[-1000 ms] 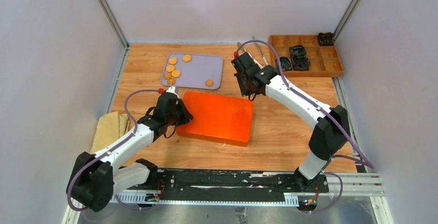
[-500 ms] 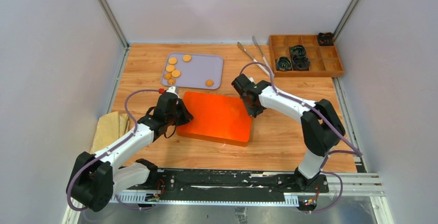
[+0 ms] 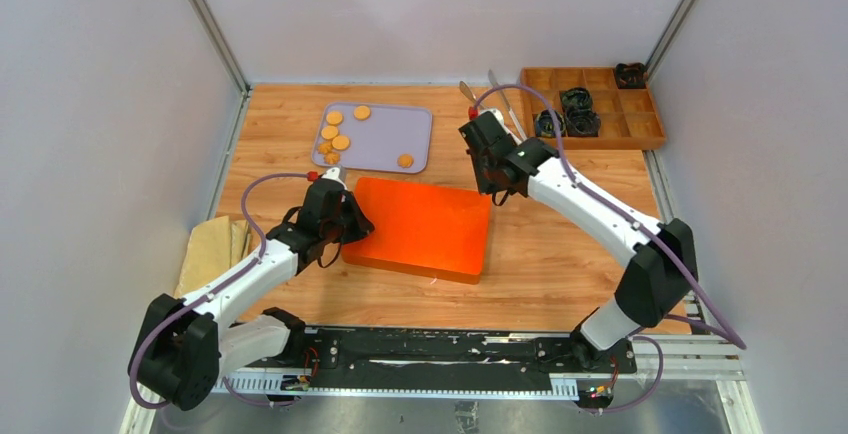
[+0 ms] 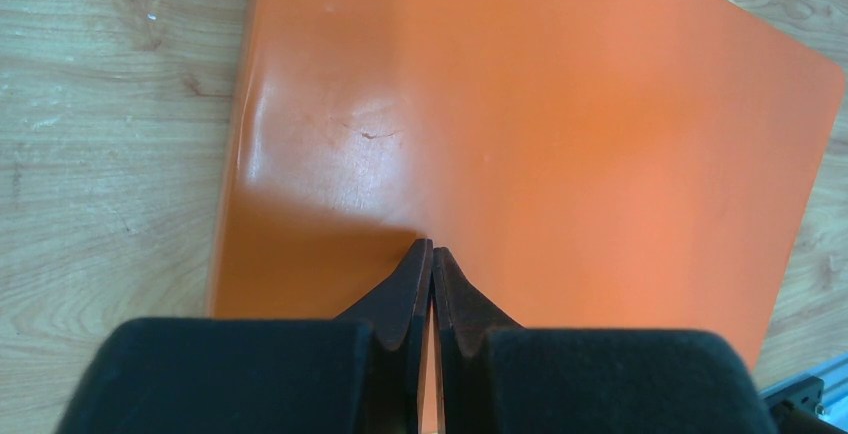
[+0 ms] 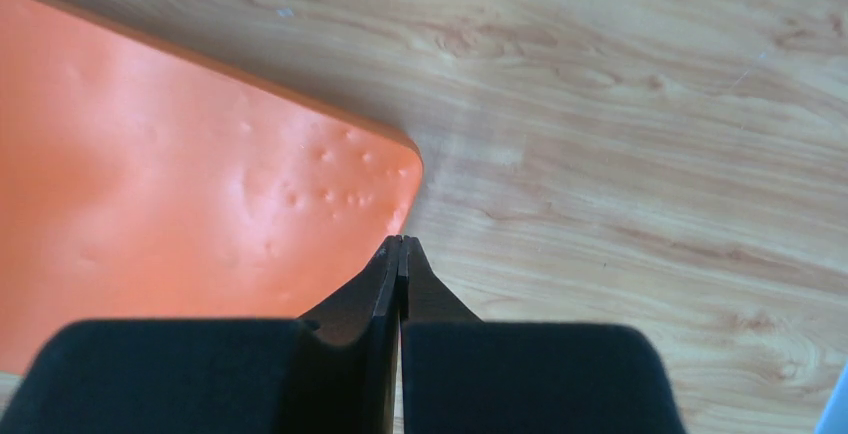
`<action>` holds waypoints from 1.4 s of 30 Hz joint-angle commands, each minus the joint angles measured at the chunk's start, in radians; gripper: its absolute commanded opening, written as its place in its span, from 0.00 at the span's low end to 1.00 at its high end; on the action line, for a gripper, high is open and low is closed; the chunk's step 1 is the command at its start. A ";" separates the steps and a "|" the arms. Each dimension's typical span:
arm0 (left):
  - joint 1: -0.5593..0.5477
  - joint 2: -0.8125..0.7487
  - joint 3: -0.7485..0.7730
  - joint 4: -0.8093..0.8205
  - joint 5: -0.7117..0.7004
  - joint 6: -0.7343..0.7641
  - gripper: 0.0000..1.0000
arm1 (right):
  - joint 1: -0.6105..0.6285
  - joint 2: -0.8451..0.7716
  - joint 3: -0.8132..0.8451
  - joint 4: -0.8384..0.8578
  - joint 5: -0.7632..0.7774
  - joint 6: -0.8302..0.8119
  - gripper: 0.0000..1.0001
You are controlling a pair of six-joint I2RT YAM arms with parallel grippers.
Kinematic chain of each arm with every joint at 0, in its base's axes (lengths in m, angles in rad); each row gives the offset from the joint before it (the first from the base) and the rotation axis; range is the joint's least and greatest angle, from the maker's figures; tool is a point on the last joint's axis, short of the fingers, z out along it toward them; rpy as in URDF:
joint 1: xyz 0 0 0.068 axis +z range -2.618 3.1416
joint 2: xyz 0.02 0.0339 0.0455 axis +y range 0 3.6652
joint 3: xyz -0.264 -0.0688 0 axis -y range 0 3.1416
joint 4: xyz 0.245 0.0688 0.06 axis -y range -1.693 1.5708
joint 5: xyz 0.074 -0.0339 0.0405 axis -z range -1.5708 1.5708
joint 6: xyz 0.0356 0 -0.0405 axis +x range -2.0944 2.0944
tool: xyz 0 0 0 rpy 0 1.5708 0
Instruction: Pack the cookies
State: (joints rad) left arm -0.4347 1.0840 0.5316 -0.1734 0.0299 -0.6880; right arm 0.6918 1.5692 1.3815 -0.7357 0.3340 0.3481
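Fingers [image 4: 405, 299] pressed together on my left gripper [image 4: 432, 254] and right gripper [image 5: 401, 249]; cookies [image 3: 341, 142] beyond look light, brittle: pinch opposite edges.

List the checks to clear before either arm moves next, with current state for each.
1. Cookies located: ok. The golden discs lie together on the grey tray.
2. Orange box open for packing: not ok. Its top shows as one unbroken orange surface.
3. Left gripper placed: ok. It is shut, with its tips over the box's left edge.
4. Left gripper touching the box: cannot tell from either view.
5. Right gripper free: ok. It is shut on nothing, beside the box's far right corner.
6. Tongs clear of the right arm: cannot tell, the arm partly hides them.
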 commanded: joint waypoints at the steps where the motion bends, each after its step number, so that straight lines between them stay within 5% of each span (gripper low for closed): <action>1: -0.012 0.025 -0.025 -0.134 -0.020 0.024 0.08 | 0.010 -0.021 0.034 -0.019 0.010 -0.003 0.00; 13: -0.012 0.040 -0.018 -0.132 -0.018 0.031 0.08 | 0.014 0.196 -0.195 0.128 -0.170 0.083 0.00; 25: -0.012 0.020 0.018 -0.173 -0.060 0.041 0.07 | 0.014 0.121 -0.066 0.085 -0.088 0.023 0.00; 32: -0.010 0.063 0.284 -0.277 -0.212 0.081 0.09 | 0.007 0.167 0.037 0.064 -0.092 -0.009 0.00; 42: 0.046 0.518 0.718 -0.234 -0.264 0.194 0.07 | 0.008 0.188 0.018 0.070 -0.183 -0.006 0.00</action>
State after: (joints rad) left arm -0.4065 1.4414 1.1515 -0.4088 -0.1967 -0.5533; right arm 0.6979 1.7432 1.4300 -0.6357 0.1856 0.3435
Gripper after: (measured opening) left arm 0.079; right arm 0.006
